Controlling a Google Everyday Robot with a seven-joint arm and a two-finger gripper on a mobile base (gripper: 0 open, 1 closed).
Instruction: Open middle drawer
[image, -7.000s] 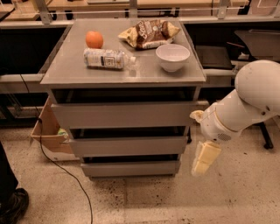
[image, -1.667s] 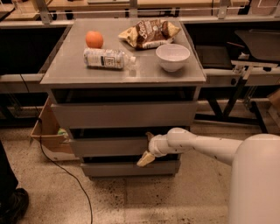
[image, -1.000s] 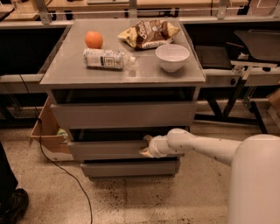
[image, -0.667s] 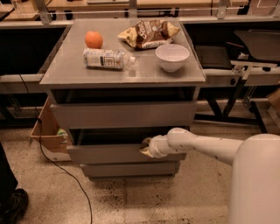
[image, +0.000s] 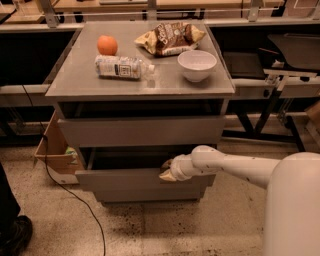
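Shadow fills the box of the middle drawer (image: 125, 179), so what it holds cannot be made out. The drawer is drawn partly out of the cabinet (image: 140, 85), its flat grey front standing forward of the other two fronts. The claw (image: 167, 172) is set at the top edge of that front, right of its middle, so most of the drawer spreads to the claw's left and just below it. The claw is clenched on the edge. The arm (image: 235, 167) is stretched nearly level from the lower right, the wrist bent slightly down toward the drawer, and it is joined to the large white body (image: 295, 205) at the right edge. The top drawer (image: 140, 131) is seen just above the claw, and the lowest drawer (image: 150, 194) just below it, set back under the middle one. Well above the claw, on the cabinet top, a white bowl (image: 197, 65) is placed up and to the right, only its plain white inside showing; a chip bag (image: 170, 37) lies beyond it, a plastic bottle (image: 120, 66) lies on its side up and to the left, and an orange (image: 107, 45) sits behind the bottle. Far to the claw's left, on the floor beside the cabinet, a cardboard box (image: 50, 155) is seen with a small greenish item inside.
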